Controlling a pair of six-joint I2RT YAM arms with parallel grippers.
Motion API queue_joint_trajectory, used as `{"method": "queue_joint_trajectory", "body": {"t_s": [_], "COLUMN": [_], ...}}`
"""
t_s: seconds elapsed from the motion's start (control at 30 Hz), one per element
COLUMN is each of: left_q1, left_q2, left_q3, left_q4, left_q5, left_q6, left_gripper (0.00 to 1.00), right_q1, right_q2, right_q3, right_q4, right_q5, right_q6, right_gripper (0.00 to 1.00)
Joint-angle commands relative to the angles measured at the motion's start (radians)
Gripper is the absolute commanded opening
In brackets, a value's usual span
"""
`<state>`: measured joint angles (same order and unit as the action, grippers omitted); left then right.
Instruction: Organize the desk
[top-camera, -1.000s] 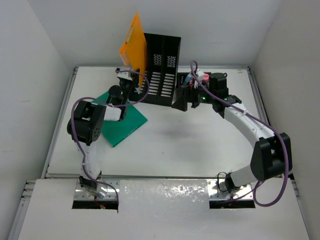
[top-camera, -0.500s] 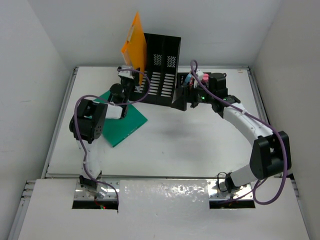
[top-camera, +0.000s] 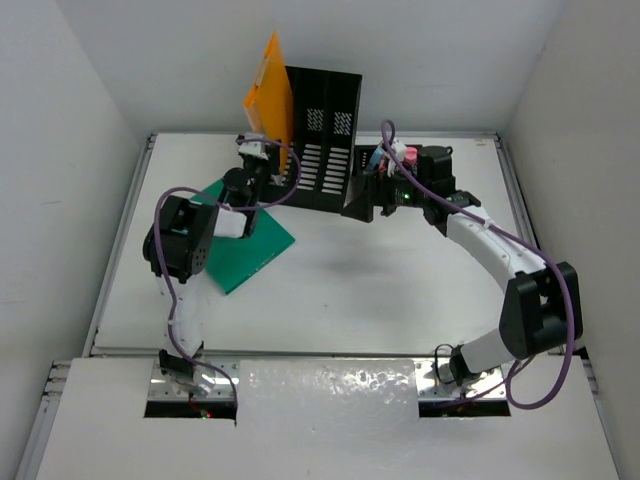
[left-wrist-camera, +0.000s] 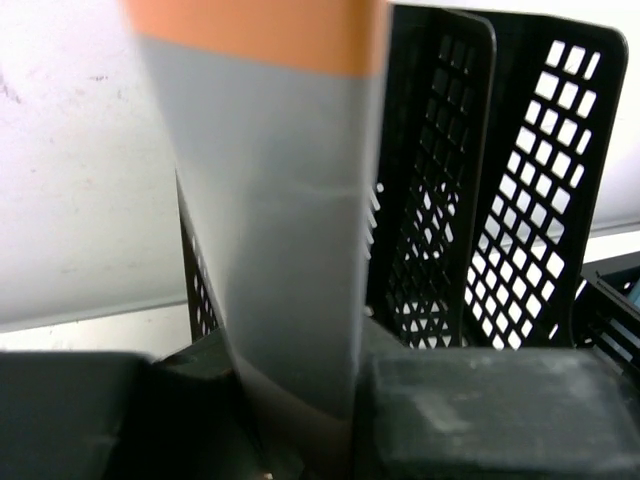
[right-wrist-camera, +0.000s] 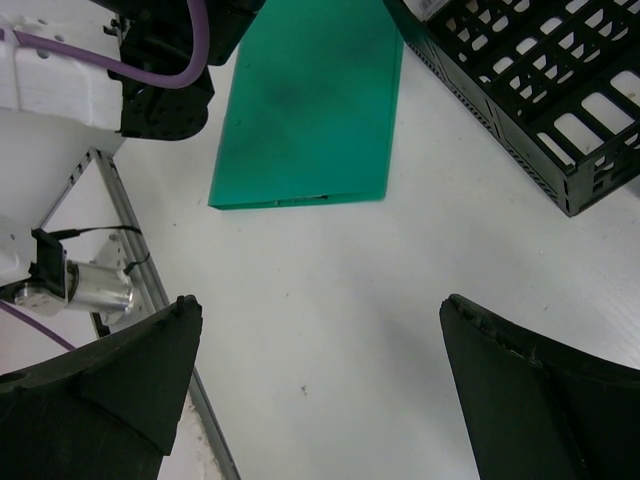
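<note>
Left claw (left-wrist-camera: 300, 410) clamped on the orange folder (left-wrist-camera: 275, 200), black file holder (left-wrist-camera: 480, 180) just ahead; right claw (right-wrist-camera: 320, 310) hangs released over the desk (right-wrist-camera: 330, 390); its camera, unlike the left's, catches the green folder (right-wrist-camera: 310, 100) flat beyond.

One desk (top-camera: 380, 290) — one orange folder (top-camera: 268, 95), one green folder (top-camera: 250, 250), one file holder (top-camera: 325, 140).

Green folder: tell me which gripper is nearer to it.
Left. The left gripper, shut on the orange folder, sits just beyond the green folder's far edge; the right gripper hovers open by the file holder's right side.
</note>
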<state>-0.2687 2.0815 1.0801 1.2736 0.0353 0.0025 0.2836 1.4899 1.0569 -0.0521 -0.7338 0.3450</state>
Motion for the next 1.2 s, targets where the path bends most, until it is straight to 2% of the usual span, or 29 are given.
{"method": "queue_joint_trajectory", "body": {"t_s": [0.0, 0.07, 0.1, 0.13, 0.3, 0.47, 0.53, 0.63, 0.67, 0.73, 0.77, 0.8, 0.93, 0.97, 1.0, 1.17], "left_q1": [0.000, -0.001, 0.000, -0.001, 0.000, 0.000, -0.001, 0.000, 0.000, 0.008, 0.014, 0.017, 0.034, 0.043, 0.055, 0.094], "left_q2": [-0.043, -0.054, -0.070, -0.080, -0.161, -0.311, -0.377, -0.562, -0.595, -0.670, -0.688, -0.710, -0.842, -0.898, -0.926, -1.086], "left_q3": [-0.040, -0.051, -0.054, -0.052, -0.005, 0.010, 0.026, 0.073, 0.107, 0.153, 0.185, 0.187, 0.040, -0.035, -0.066, -0.258], "left_q4": [0.148, 0.152, 0.148, 0.132, -0.017, -0.048, -0.155, -0.406, -0.575, -0.769, -0.868, -1.034, -1.305, -1.360, -1.463, -1.654], "left_q5": [-0.014, -0.018, -0.017, -0.015, 0.000, -0.015, -0.031, -0.138, -0.178, -0.344, -0.389, -0.438, -0.674, -0.695, -0.707, -0.701], "left_q6": [-0.030, -0.033, -0.033, -0.032, 0.028, 0.086, 0.109, 0.149, 0.142, 0.093, 0.018, -0.043, -0.295, -0.426, -0.496, -0.731], "left_gripper": [0.23, 0.31, 0.49, 0.52, 0.54, 0.55, 0.56, 0.56, 0.55, 0.56, 0.55, 0.55, 0.57, 0.59, 0.59, 0.61], "right_q1": [-0.003, -0.001, -0.003, -0.003, -0.001, -0.003, -0.001, -0.001, -0.003, -0.003, -0.001, -0.001, 0.017, 0.023, 0.034, 0.117], "right_q2": [0.004, 0.006, 0.007, 0.007, 0.007, -0.005, -0.011, -0.023, -0.026, -0.028, -0.026, -0.023, 0.012, 0.042, 0.061, 0.209], "right_q3": [-0.006, -0.006, -0.006, -0.006, -0.005, -0.014, -0.020, -0.032, -0.037, -0.046, -0.049, -0.052, -0.037, -0.025, 0.009, 0.124], "right_q4": [0.046, 0.046, 0.046, 0.046, 0.070, 0.078, 0.083, 0.095, 0.106, 0.118, 0.133, 0.144, 0.196, 0.193, 0.189, 0.150], "right_q5": [-0.019, -0.021, -0.022, -0.024, -0.033, -0.039, -0.041, -0.042, -0.041, -0.042, -0.042, -0.044, -0.044, -0.042, -0.044, -0.053], "right_q6": [0.005, 0.006, 0.009, 0.011, 0.020, 0.023, 0.026, 0.026, 0.028, 0.031, 0.034, 0.038, 0.061, 0.058, 0.055, 0.020], "right_gripper": [0.99, 0.99, 0.99, 0.99, 0.99, 0.99, 0.99, 0.99, 0.99, 0.99, 0.99, 0.99, 0.99, 0.99, 0.99, 0.99]}}
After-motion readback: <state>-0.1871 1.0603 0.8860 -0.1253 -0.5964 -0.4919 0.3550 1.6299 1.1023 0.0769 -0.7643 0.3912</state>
